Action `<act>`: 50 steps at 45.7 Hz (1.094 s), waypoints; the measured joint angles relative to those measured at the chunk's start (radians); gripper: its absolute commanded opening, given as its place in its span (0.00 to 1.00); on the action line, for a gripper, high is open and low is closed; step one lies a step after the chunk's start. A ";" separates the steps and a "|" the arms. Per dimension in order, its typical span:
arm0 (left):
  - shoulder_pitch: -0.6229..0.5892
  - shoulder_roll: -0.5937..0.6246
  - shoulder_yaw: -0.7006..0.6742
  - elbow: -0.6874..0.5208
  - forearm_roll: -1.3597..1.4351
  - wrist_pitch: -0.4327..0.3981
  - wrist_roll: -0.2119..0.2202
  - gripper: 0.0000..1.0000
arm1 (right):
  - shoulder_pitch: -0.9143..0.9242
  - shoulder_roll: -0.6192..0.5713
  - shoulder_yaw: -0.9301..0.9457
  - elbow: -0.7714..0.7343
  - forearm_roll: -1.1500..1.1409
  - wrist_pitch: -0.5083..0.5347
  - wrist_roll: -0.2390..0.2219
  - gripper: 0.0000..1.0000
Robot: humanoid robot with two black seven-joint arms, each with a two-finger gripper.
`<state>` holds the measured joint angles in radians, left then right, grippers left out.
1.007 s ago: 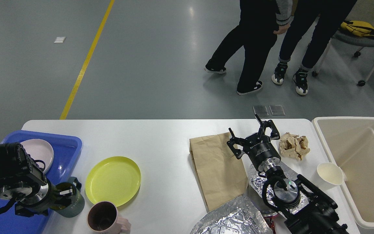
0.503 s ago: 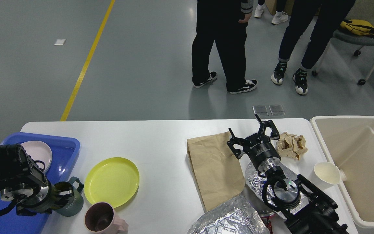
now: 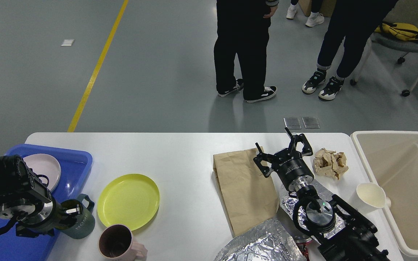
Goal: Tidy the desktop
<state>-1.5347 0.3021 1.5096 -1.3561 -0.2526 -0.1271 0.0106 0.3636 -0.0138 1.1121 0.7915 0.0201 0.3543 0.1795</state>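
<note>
Head view: looks forward and down from the robot's head onto the desktop (image 3: 180,156).
Reach: near table edge to grey floor (image 3: 158,65) beyond.
Views: only one.

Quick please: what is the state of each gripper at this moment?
Left gripper: closed on the dark green mug, next to the blue tray.
Right gripper: open, holding nothing, above the brown paper bag.
</note>
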 measured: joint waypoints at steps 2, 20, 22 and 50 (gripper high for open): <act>-0.004 0.004 0.000 0.000 0.000 -0.007 -0.001 0.53 | 0.000 0.000 0.000 0.000 0.000 0.000 0.000 1.00; -0.026 0.009 0.007 -0.001 -0.001 -0.030 0.002 0.51 | 0.000 0.000 0.000 0.000 0.000 0.000 0.000 1.00; -0.026 0.009 0.011 -0.001 0.000 -0.032 0.003 0.50 | 0.000 0.000 0.000 0.000 0.000 0.000 0.000 1.00; 0.027 -0.007 0.013 0.004 -0.001 0.058 0.002 0.41 | 0.000 0.000 0.000 0.000 0.000 0.000 0.000 1.00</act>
<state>-1.5073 0.2947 1.5226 -1.3517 -0.2531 -0.0691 0.0123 0.3635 -0.0138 1.1121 0.7915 0.0197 0.3543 0.1795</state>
